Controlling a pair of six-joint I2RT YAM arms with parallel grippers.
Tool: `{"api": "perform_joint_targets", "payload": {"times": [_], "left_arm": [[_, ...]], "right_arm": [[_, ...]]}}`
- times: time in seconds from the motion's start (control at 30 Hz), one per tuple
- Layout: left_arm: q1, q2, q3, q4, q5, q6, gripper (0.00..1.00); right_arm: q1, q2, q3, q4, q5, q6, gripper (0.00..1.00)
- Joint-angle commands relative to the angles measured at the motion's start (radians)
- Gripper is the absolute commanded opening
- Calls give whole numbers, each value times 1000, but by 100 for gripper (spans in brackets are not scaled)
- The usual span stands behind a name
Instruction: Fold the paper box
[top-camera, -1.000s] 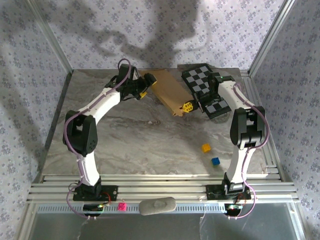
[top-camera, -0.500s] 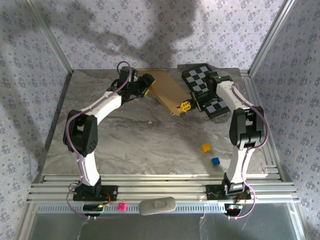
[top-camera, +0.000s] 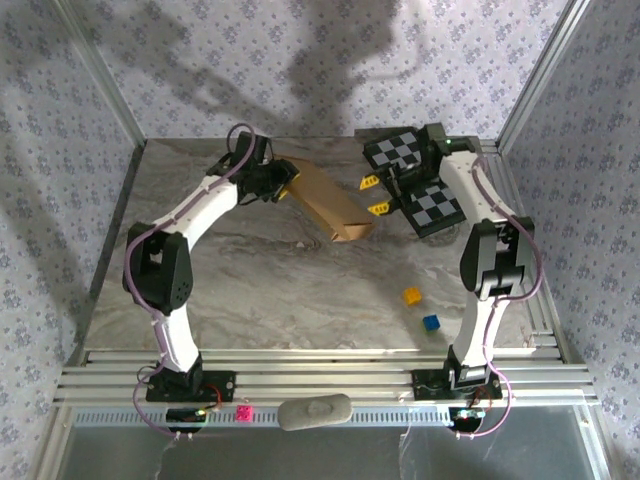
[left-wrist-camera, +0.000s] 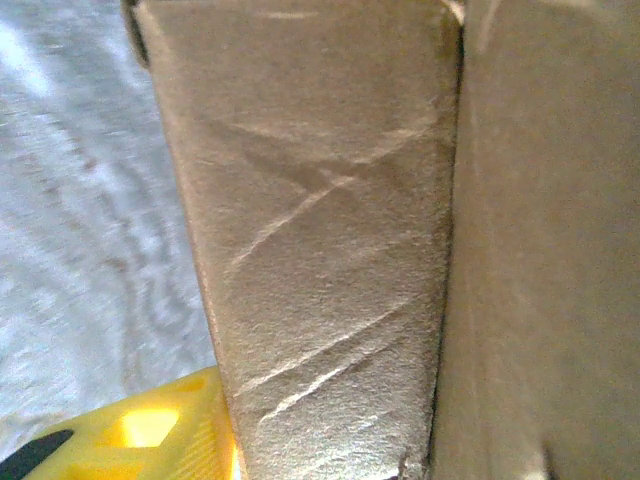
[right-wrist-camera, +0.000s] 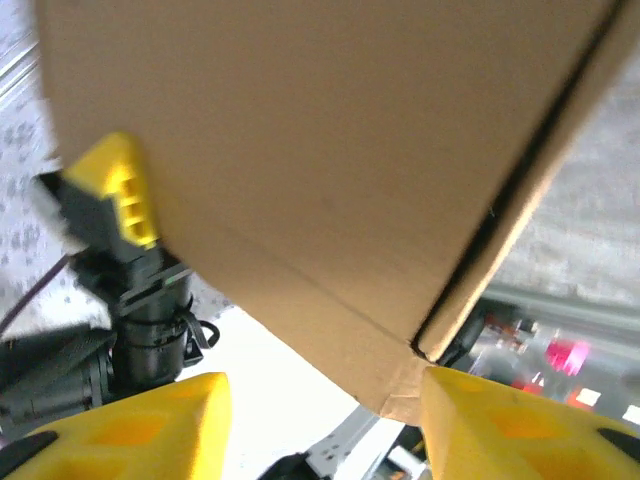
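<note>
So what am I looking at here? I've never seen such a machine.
Two white robot arms stand bolted to a marble-patterned table. One picture looks down from above; the other two come from cameras on each wrist. Between the arms is a shallow brown cardboard box. The left gripper sits at its far end; whether it grips, I cannot tell. The right gripper is open beside the other end, holding nothing. Nearby: a black-and-white checkered board, a yellow cube and a blue cube.

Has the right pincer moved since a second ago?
Yes. The right pincer has come off the paper box, shifting toward the checkered board's far end.
</note>
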Motion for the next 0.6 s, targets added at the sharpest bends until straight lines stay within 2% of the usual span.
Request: {"api": "perform_joint_targets", "payload": {"times": [0.0, 0.03, 0.13, 0.2, 0.3, 0.4, 0.5, 0.57], "left_arm": [[33, -81, 95, -340, -53, 21, 48], [38, -99, 92, -383, -73, 12, 47], [45, -162, 54, -498, -156, -46, 37], [46, -198, 39, -575, -208, -94, 30], [45, -216, 63, -751, -282, -181, 29], [42, -227, 93, -882, -334, -263, 27], [45, -226, 118, -941, -343, -333, 27], [46, -215, 138, -969, -350, -374, 25]], "right_arm": [[-18, -75, 72, 26, 79, -164, 56], [-17, -93, 81, 46, 116, -216, 56], [27, -164, 64, 108, 270, -440, 59], [93, -208, 24, 160, 372, -601, 58], [220, -231, -8, 211, 489, -801, 58], [317, -271, -75, 340, 502, -908, 60], [373, -271, -62, 347, 484, -989, 63], [412, -286, -61, 337, 526, -1045, 65]]}}
